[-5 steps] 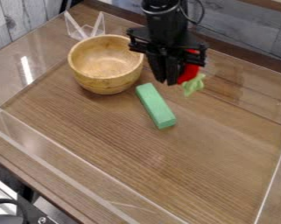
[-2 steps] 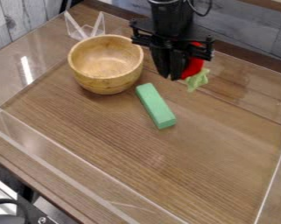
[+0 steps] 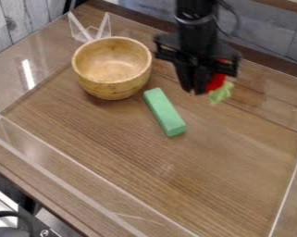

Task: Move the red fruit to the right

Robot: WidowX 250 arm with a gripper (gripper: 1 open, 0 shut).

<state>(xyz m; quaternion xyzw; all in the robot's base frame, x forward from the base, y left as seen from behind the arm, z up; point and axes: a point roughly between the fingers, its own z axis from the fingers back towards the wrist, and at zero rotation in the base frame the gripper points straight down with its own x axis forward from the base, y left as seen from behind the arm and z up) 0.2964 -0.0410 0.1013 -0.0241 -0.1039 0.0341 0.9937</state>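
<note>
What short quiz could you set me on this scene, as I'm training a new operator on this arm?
1. True or false: the green block lies inside the bowl.
2. Which is nearer the red fruit? A) the black cable at the lower left B) the gripper
3. Fill in: the bowl stands to the ____ of the green block in the picture.

Key: 1 false, it lies on the table outside the bowl; 2 B; 3 left.

One bowl [image 3: 111,81], one green block [image 3: 166,112], one red fruit [image 3: 217,81].
</note>
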